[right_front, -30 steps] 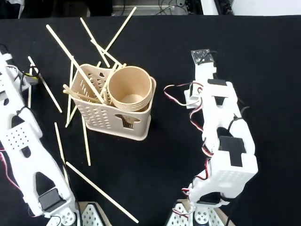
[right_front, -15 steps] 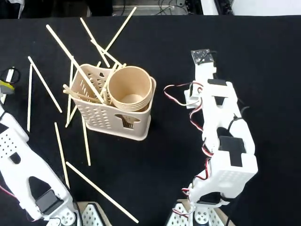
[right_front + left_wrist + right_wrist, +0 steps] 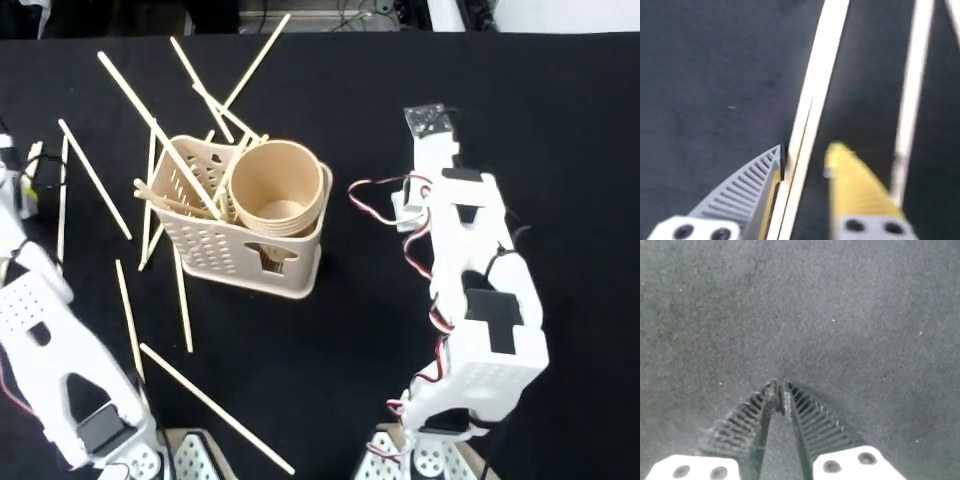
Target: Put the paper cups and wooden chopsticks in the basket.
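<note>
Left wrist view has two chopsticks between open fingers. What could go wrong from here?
1. The chopsticks sit hard against the grey finger of the left gripper, not centred; closing may roll or twist them loose.
2. A third chopstick lies just past the yellow finger, which might nudge or catch it.
3. The basket already holds leaning chopsticks poking over its rim; adding one could tip them out.

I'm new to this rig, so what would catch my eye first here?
A basket left of the table's middle holds stacked cups and some chopsticks. More chopsticks lie scattered on the black table around it. At the table's left edge the left gripper, fingers open, straddles two chopsticks lying side by side.
</note>
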